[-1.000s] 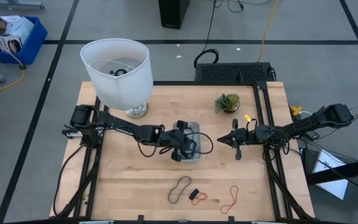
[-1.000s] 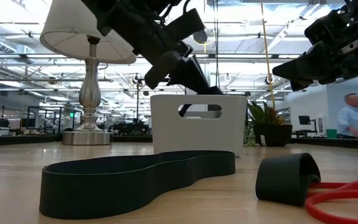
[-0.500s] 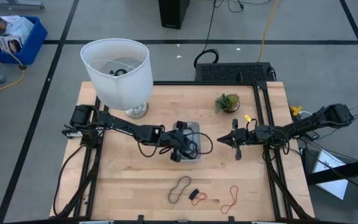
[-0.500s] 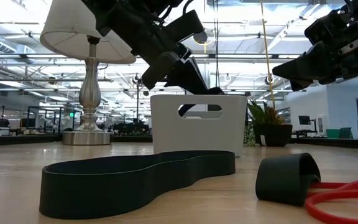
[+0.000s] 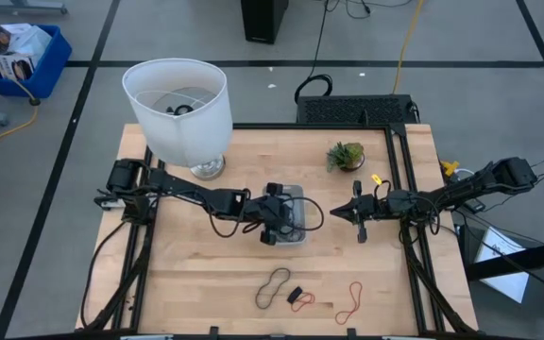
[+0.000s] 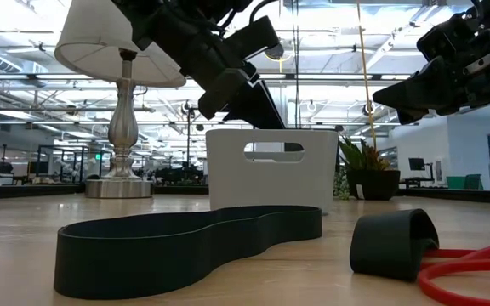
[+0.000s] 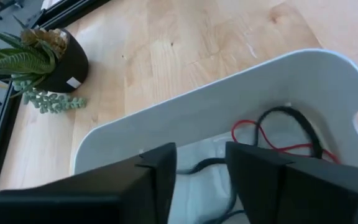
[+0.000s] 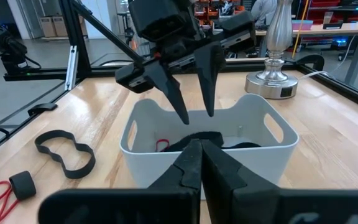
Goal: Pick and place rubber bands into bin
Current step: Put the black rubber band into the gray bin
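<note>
While my left gripper [image 8: 191, 87] hangs over the bin [image 5: 294, 213] with jaws spread and empty, black and red bands [image 7: 278, 134] already lie inside — three remain on the worktop [image 5: 196, 283]. Right gripper [image 5: 339, 213] waits beside, jaws closed.

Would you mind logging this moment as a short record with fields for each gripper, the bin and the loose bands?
left gripper: above the bin, fingers open, holding nothing
right gripper: beside the bin, fingers shut, waiting
bin: mid-table, red and black bands inside
black rubber band: loose near the table's front edge
red rubber band: loose near the front edge
lamp: back left
potted plant: back right
</note>
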